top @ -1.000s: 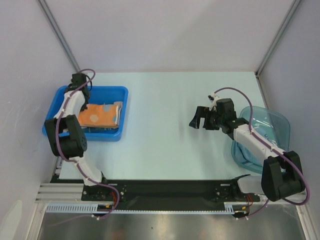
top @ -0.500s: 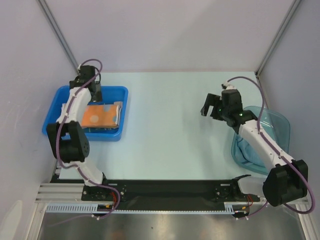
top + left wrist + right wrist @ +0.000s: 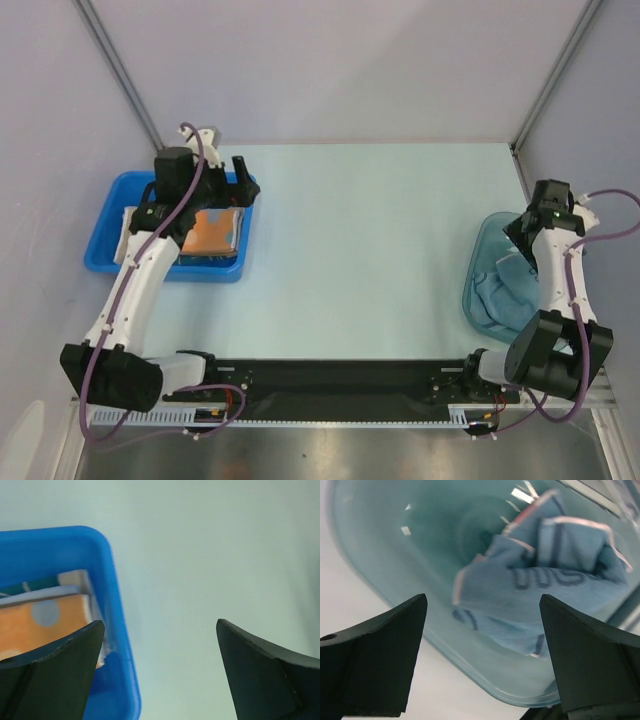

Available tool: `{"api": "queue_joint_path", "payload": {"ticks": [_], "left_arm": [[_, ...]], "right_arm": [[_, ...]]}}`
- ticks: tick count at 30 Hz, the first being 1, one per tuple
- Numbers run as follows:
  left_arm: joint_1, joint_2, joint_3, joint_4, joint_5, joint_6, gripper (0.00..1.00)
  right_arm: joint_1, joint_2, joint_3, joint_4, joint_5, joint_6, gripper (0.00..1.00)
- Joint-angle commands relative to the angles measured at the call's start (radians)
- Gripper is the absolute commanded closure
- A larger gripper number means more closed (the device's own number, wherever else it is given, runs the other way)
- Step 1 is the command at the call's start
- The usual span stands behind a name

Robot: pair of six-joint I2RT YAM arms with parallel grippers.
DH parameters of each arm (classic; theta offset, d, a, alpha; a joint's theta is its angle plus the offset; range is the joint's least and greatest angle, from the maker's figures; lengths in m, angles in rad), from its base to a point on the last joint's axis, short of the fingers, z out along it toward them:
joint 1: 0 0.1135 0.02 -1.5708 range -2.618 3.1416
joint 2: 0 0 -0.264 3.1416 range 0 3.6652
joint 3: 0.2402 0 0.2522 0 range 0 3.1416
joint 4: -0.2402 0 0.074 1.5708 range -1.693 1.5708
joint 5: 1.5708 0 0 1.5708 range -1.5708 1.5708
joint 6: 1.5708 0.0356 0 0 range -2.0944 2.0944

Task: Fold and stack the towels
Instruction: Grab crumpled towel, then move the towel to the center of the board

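Note:
A folded orange towel with pale dots [image 3: 210,232] [image 3: 40,625] tops a stack of folded towels in the blue bin [image 3: 150,265] [image 3: 116,625]; teal and pale edges show beneath it in the left wrist view. My left gripper [image 3: 238,178] [image 3: 160,622] hangs open and empty over the bin's far right corner, straddling its right wall. A crumpled light blue towel [image 3: 500,295] [image 3: 550,575] lies in the clear teal bin [image 3: 560,240] [image 3: 520,692]. Above that bin, my right gripper [image 3: 525,235] [image 3: 482,597] is open with nothing in it.
The pale table [image 3: 370,240] stretches between the two bins. Grey walls and metal frame posts close in the back and sides. The arm bases sit on a black rail [image 3: 340,375] at the near edge.
My left gripper has opened and moved right from the bin's far left side to its far right corner. The right arm has swung from mid-table to above the clear bin.

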Motion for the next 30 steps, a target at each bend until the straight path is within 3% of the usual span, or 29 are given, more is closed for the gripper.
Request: {"api": "queue_joint_path", "payload": {"ticks": [1, 5, 7, 10, 12, 17, 18, 21, 23, 27, 30], "left_arm": [[-0.081, 0.04, 0.011, -0.003, 0.133, -0.02, 0.0], [-0.099, 0.034, 0.014, 0.023, 0.135, -0.064, 0.0], [-0.098, 0.038, 0.031, 0.02, 0.139, -0.098, 0.0], [-0.096, 0.055, 0.077, 0.038, 0.291, -0.082, 0.0], [-0.096, 0.049, 0.066, 0.076, 0.363, -0.101, 0.0], [-0.092, 0.061, 0.076, 0.143, 0.481, -0.096, 0.0], [-0.093, 0.078, 0.098, 0.123, 0.465, -0.092, 0.0], [-0.092, 0.091, 0.123, 0.101, 0.446, -0.075, 0.0], [-0.092, 0.08, 0.123, 0.109, 0.417, -0.073, 0.0], [-0.093, 0.065, 0.118, 0.126, 0.386, -0.084, 0.01], [-0.093, 0.054, 0.109, 0.13, 0.392, -0.084, 0.01]], "right_arm": [[-0.049, -0.012, -0.048, -0.086, 0.076, 0.127, 0.01], [-0.104, 0.037, -0.156, 0.033, 0.053, 0.135, 0.02], [-0.121, 0.045, -0.174, 0.096, 0.01, 0.103, 0.1], [-0.128, 0.036, -0.134, 0.177, -0.065, -0.008, 0.7], [-0.128, 0.032, -0.021, 0.142, -0.061, -0.072, 1.0], [-0.073, -0.013, 0.248, 0.079, -0.293, -0.249, 1.0], [-0.057, -0.029, 0.297, 0.076, -0.424, -0.27, 1.0], [0.038, -0.041, 0.505, 0.104, -0.58, -0.286, 1.0], [0.167, -0.041, 0.663, 0.151, -0.643, -0.287, 1.0], [0.329, -0.043, 0.742, 0.299, -0.734, -0.226, 1.0], [0.405, -0.035, 0.69, 0.319, -0.774, -0.201, 1.0]]}}
